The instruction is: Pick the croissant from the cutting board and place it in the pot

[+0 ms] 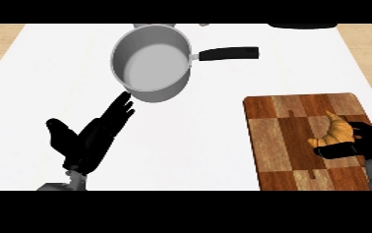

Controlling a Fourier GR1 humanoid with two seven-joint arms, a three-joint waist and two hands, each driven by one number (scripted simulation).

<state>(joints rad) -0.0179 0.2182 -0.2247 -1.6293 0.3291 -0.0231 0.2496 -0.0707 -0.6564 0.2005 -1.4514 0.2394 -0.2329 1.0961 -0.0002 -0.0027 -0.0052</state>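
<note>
The white tabletop fills the head view, carrying everything from its far edge to its near edge; on its right side, reaching to the near edge, lies the wooden cutting board, a patchwork of light and dark brown blocks, its long sides running from near to far; toward the far edge, left of the middle, stands the grey metal pot, round, its inside bare, with a black handle pointing toward the right edge of the tabletop; the pot and the cutting board are well apart; near the near left corner the left hand is open, fingers straight and pointing toward the far edge, thumb spread to the left, its fingertips near the pot's near wall, though whether they touch it cannot be told; at the right edge, over the right side of the cutting board, the right hand shows only in part, its black fingers and thumb curled round the croissant; the croissant, golden brown and curved, is over the board's right half, its pointed end toward the far edge, its lower end in view just above the thumb; whether it rests on the wood or is raised above it cannot be told.
</note>
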